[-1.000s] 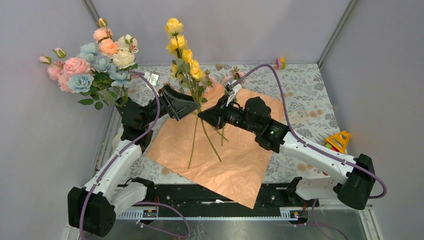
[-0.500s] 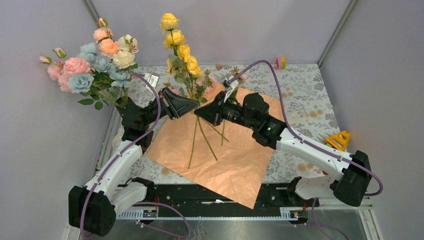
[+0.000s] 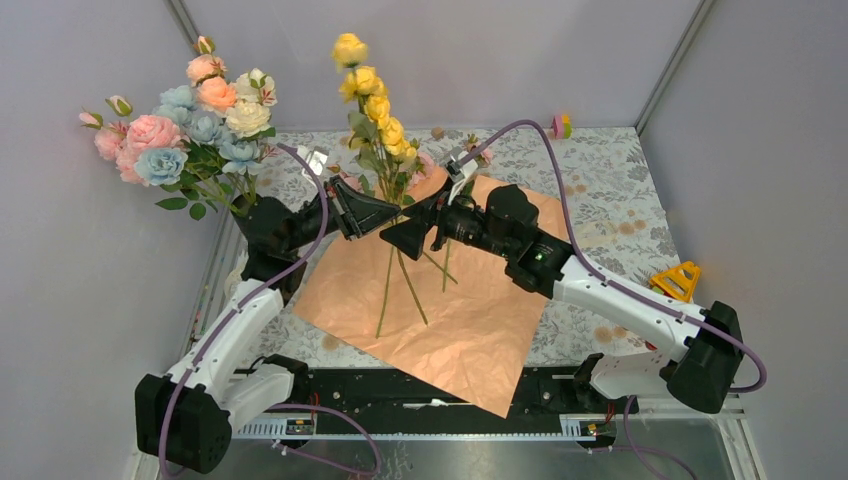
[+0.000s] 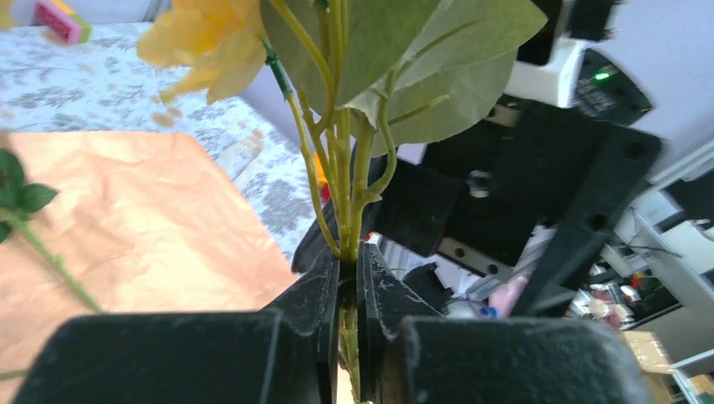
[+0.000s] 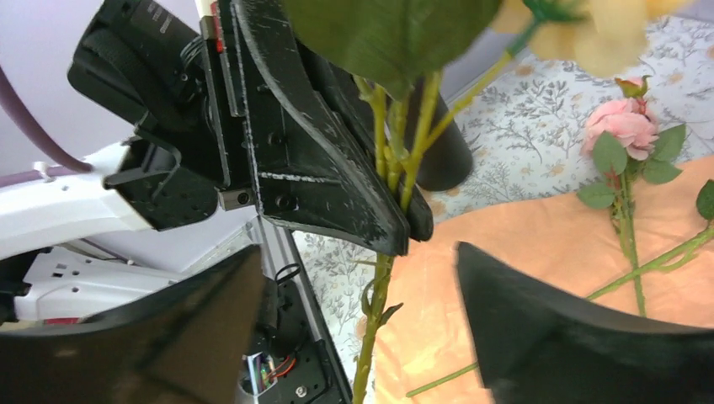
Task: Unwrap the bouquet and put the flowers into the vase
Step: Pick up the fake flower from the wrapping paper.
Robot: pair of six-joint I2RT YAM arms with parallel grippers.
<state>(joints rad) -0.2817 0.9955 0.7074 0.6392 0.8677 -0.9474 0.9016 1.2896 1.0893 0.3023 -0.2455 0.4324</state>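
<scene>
Yellow roses [image 3: 372, 100] stand upright over the paper [image 3: 470, 320]. Their green stems [image 4: 343, 202] are pinched tight between the jaws of the left gripper [image 4: 348, 269]. The right gripper [image 5: 362, 261] is wide open and holds nothing; its two fingers stand on either side of the same stems, just beside the left one's grip, not touching them. The paper lies flat and unfolded on the table [image 3: 610, 180], and a pink rose [image 5: 623, 126] lies on it. Other flowers [image 3: 190, 125] stand in the vase [image 5: 444, 156] at the far left, in plain view.
</scene>
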